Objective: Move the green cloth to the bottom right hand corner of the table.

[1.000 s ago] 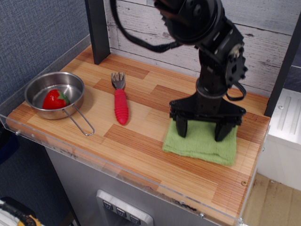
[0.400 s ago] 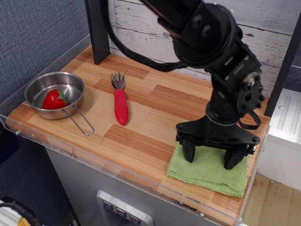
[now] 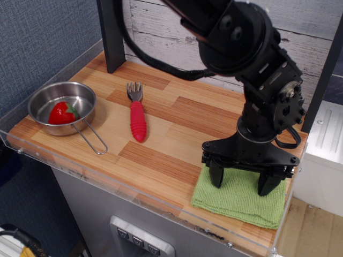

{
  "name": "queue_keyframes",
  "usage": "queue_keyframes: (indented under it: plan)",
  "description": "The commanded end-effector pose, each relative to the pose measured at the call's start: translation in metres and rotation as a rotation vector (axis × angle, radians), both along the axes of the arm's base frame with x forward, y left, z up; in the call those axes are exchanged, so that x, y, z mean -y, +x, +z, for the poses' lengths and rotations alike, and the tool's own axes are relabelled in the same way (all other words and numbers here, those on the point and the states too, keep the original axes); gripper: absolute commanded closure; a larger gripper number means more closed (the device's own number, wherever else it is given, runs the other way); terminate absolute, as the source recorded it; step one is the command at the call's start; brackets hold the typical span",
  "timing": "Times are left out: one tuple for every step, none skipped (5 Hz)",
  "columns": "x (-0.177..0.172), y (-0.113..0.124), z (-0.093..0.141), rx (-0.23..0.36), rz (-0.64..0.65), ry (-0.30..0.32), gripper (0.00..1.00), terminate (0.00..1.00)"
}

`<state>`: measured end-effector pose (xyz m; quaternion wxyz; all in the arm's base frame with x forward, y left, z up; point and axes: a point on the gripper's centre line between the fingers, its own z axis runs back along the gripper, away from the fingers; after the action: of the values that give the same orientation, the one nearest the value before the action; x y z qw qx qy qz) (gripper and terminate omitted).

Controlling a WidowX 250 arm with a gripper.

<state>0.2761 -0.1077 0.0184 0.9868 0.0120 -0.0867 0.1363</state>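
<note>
The green cloth [image 3: 238, 202] lies flat at the front right corner of the wooden table [image 3: 177, 120], its front edge close to the clear rim. My gripper [image 3: 241, 185] points straight down over the cloth. Its two black fingers [image 3: 216, 175] are spread wide apart and their tips rest on the cloth's back half. The jaws are open and nothing is pinched between them. The arm hides the cloth's rear edge.
A red-handled fork [image 3: 138, 120] lies mid-table. A steel pan [image 3: 80, 96] with a strawberry [image 3: 62, 113] sits at the left. A black post [image 3: 111, 35] stands at the back left. A clear acrylic rim [image 3: 107, 184] lines the table's front edge.
My gripper has moved toward the front right, and the cloth has slid with it from mid-right of the table to the front right corner. Fork and pan have not moved.
</note>
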Motion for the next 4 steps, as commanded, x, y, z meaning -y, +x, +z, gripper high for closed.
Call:
queue_keyframes:
  plan:
    - [-0.012,0.015,0.045,0.090,0.035,-0.053,0.00,0.00]
    - [-0.014,0.015,0.066,0.117,0.066,-0.042,0.00,0.00]
    - [-0.015,0.012,0.089,0.164,0.096,-0.054,0.00,0.00]
    - [-0.015,0.007,0.109,0.179,0.119,-0.039,0.00,0.00]
